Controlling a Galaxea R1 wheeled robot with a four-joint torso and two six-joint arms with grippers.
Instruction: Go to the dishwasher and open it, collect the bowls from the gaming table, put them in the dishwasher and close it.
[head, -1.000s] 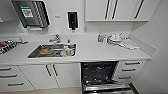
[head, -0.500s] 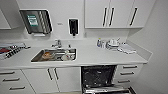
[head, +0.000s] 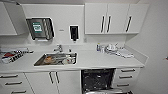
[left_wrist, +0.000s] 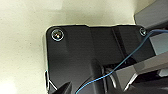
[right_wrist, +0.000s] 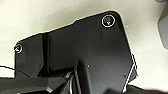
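Head view, nearest first: the dishwasher (head: 98, 80) sits at lower centre-right of the frame, under the table (head: 100, 61), its cavity exposed and dark, with rack contents too blurred to name. The door (head: 105, 92) shows as a pale strip at the bottom edge, folded down. White drawers (head: 126, 77) flank it on the right; white cabinet doors (head: 53, 82) and more drawers (head: 11, 83) lie to its left. On the table, left of centre, a steel sink (head: 56, 59) holds a jumble of dishes, with a tap (head: 59, 48) behind it. Mixed items (head: 11, 56) lie at the far left of the table; a cluster of bottles and white ware (head: 111, 48) stands at right, near the wall. On the wall above: a paper-towel dispenser (head: 41, 28) upper left, a dark soap dispenser (head: 74, 32) at centre, wall cupboards (head: 112, 18) upper right. Wrist views: pale floor (left_wrist: 22, 45) below each arm. State of left hand and right hand: cannot tell.
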